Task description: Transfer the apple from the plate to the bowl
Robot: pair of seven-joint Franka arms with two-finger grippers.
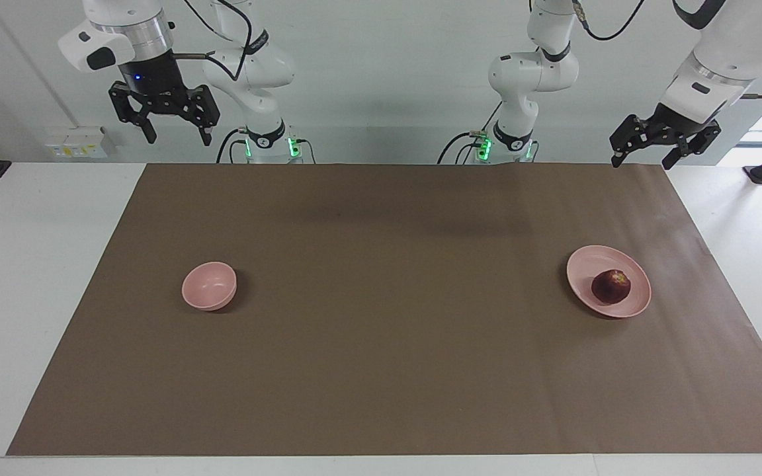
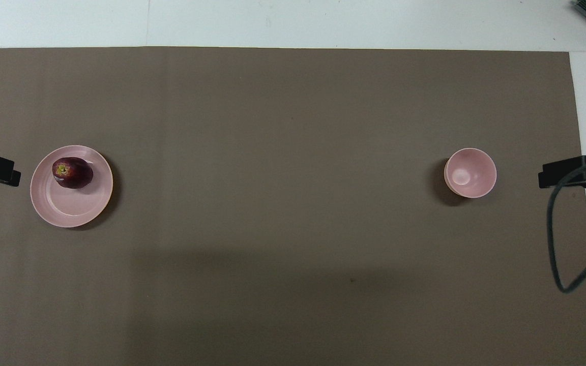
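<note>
The apple [image 1: 611,286] sat at the plate's [image 1: 586,268] 5 o'clock in the facing view; both grippers, the left gripper [image 1: 642,153] and the right gripper [image 1: 170,129], hung spread, awaiting pickup.

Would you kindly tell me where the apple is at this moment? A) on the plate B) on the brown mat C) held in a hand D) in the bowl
A: the apple sits on the plate, while the bowl holds nothing.
</note>
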